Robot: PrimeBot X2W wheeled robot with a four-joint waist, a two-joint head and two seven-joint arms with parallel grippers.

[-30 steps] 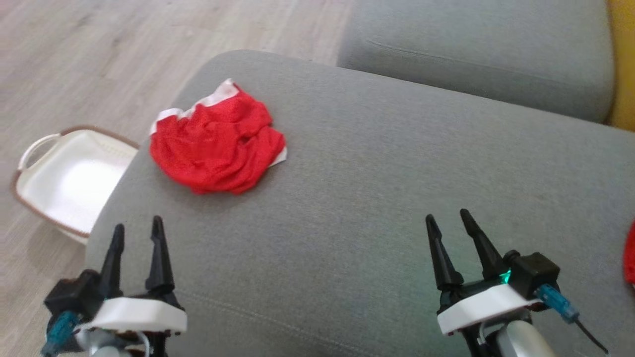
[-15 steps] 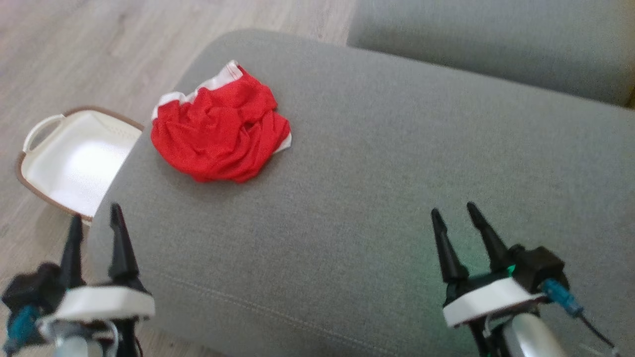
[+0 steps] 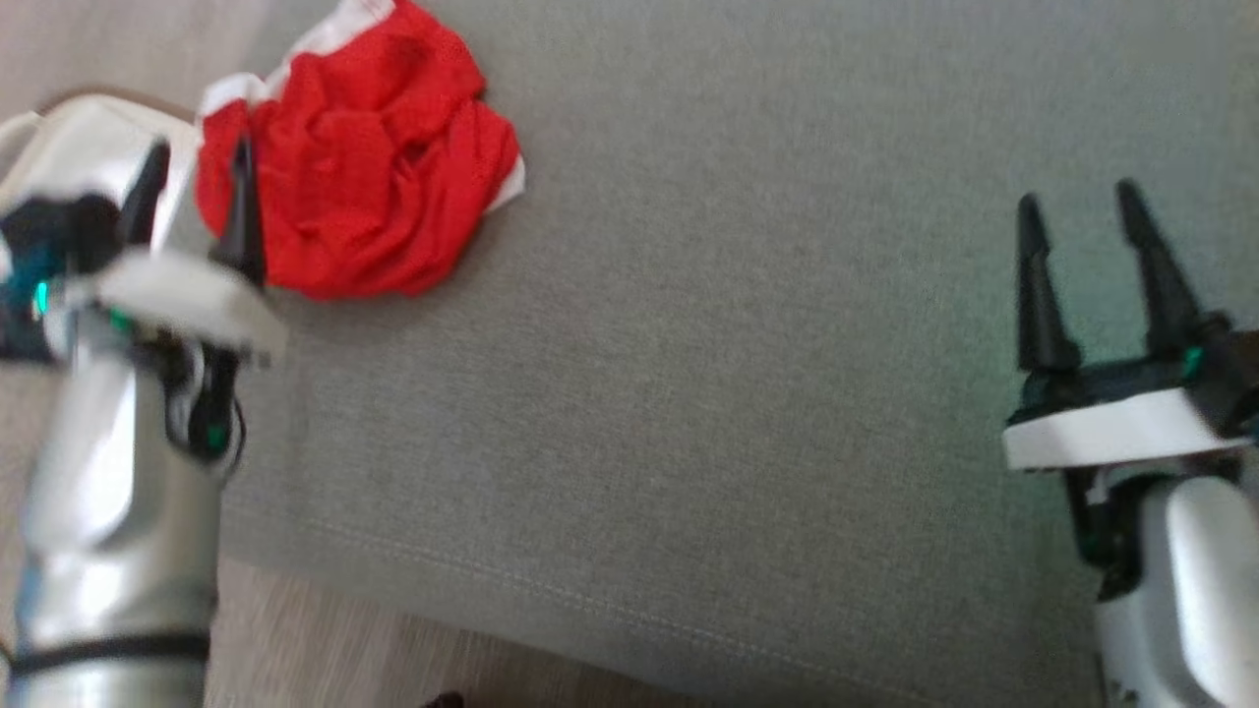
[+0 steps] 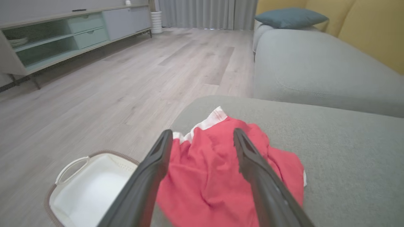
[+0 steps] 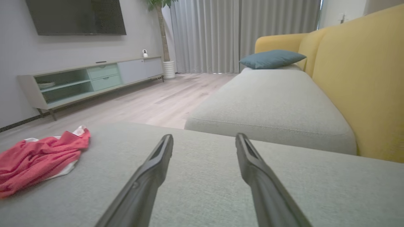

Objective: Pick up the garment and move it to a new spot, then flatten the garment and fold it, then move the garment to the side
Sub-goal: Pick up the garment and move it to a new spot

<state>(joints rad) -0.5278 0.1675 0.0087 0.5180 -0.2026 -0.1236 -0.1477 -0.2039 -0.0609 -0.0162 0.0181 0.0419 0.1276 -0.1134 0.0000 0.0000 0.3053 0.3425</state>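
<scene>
Both claws gape — left claw [image 3: 197, 167] raised, right claw [image 3: 1077, 211] lower.

The left gripper [image 4: 202, 132] has its two dark fingers spread wide and framing a crumpled red garment [image 4: 205, 179] with white trim. The garment lies near the rounded corner of a grey seat cushion [image 4: 347, 157]. The fingertips seem to be just above the fabric, though contact is hard to judge. A white laundry basket [image 4: 68, 167] with a brown rim sits on the wooden floor [image 4: 110, 88] beside the cushion.
</scene>
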